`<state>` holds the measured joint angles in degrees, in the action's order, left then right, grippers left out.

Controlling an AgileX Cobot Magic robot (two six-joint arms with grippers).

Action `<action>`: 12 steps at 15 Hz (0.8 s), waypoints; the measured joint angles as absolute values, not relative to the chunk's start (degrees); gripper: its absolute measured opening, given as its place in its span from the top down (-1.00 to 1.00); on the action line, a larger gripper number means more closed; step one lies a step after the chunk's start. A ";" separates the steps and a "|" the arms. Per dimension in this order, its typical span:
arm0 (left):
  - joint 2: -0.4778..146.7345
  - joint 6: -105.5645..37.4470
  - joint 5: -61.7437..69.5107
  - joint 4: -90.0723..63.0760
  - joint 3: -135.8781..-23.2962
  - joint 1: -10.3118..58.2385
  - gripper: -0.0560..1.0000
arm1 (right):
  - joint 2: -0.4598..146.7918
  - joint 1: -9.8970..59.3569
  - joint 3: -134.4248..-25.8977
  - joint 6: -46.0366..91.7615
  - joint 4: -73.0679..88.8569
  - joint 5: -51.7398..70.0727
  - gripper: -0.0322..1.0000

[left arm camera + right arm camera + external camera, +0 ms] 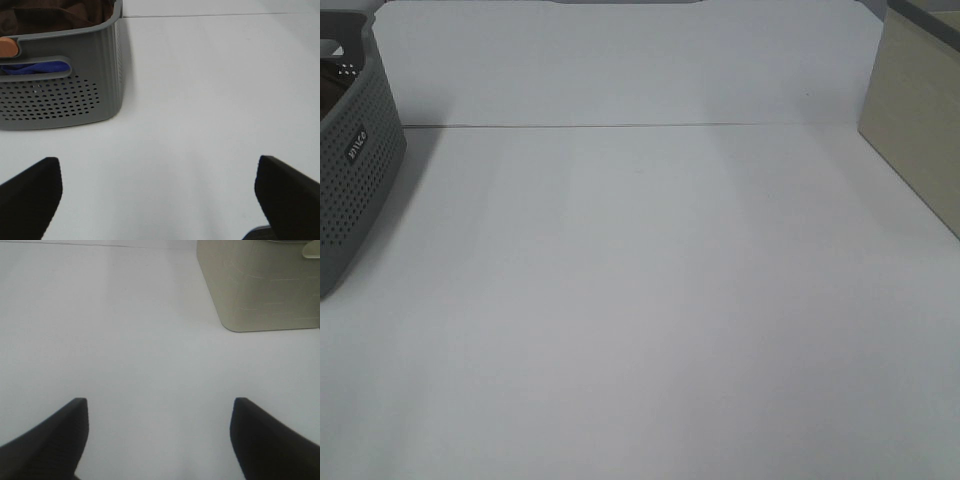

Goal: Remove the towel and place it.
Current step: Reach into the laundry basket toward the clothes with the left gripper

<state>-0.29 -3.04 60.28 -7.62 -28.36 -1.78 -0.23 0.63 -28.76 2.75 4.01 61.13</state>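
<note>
- Towel (55, 12): dark brown cloth, bunched up inside the grey basket (95, 60). In the left wrist view we see its folds just under the rim. Most of it is cut off by the frame, so we can't tell how it lies deeper down.
- Basket: grey plastic with a perforated lower wall, a handle slot and rounded corners. It stands on the white table (640, 320) at the left edge of the high view, partly out of frame.
- There's a small label (363, 143) on the basket wall facing the high camera. The text is too small for us to read.
- Orange thing (7, 47): rounded, sitting at the basket rim beside the towel. We can't tell what it is.
- Blue thing (35, 67): it shows through the handle slot, inside the basket and lower than the brown cloth. We can't identify it either.
- Left gripper (157, 170): jaws spread wide, holding nothing, with only bare table between them. It sits well above the table. The basket is ahead of it, off toward one jaw's side and apart from it. It isn't touching the towel.
- Right gripper (160, 405): jaws apart too, gripping nothing, bare table between them.
- Beige box (260, 285): pale, with rounded corners, resting on the table ahead of the right gripper and clear of it. In the high view it sits at the right edge, well apart from the basket.
- A white backboard (620, 60) stands along the far side of the table.
</note>
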 joint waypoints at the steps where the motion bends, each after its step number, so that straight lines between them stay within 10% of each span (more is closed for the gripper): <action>1: -0.29 -3.04 60.28 -7.62 -28.36 -1.78 -0.97 | -0.23 0.63 -28.76 2.75 4.01 61.13 -0.53; 12: -0.29 -1.72 60.28 -2.86 -28.36 -1.78 -0.98 | -0.23 0.63 -28.76 2.92 2.46 61.13 -0.53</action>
<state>-0.29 -1.72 60.28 -2.86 -28.36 -1.78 -0.23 0.63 -28.76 2.92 2.46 61.13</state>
